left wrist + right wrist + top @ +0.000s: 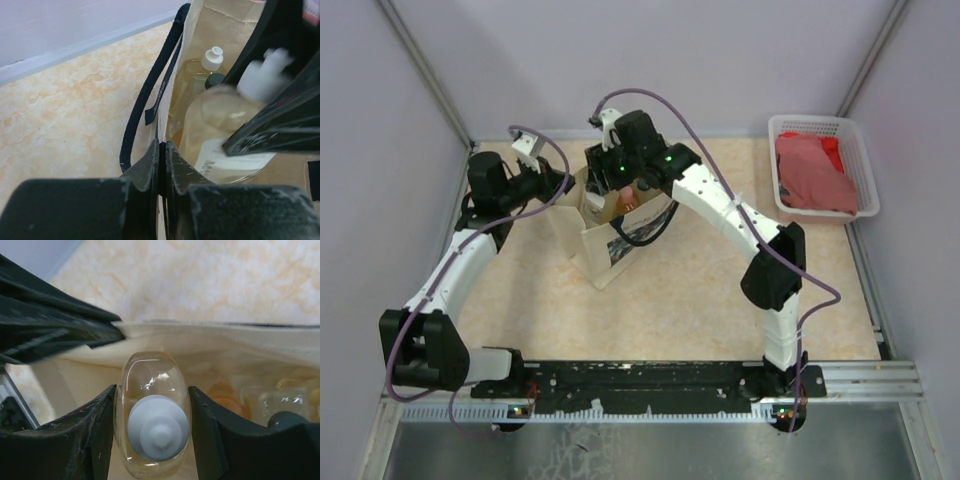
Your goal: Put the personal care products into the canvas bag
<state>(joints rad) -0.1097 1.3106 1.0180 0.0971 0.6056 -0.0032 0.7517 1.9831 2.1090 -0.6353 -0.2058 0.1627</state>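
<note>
The canvas bag point(608, 245) stands on the table between the arms. My left gripper point(162, 150) is shut on the bag's rim point(186, 55), next to a navy handle point(150, 95), and holds the mouth open. My right gripper point(152, 415) is shut on a clear bottle with a white cap point(152, 425) and holds it upright just inside the bag's mouth; that bottle also shows in the left wrist view point(220, 125). Deeper in the bag lie a white-capped amber bottle point(212, 57) and a dark-capped bottle point(215, 80). A pink cap point(643, 187) shows at the bag's top.
A white plastic basket point(855, 150) with red cloth stands at the back right corner. Grey walls close the table at the back and sides. The two grippers work close together over the bag's mouth.
</note>
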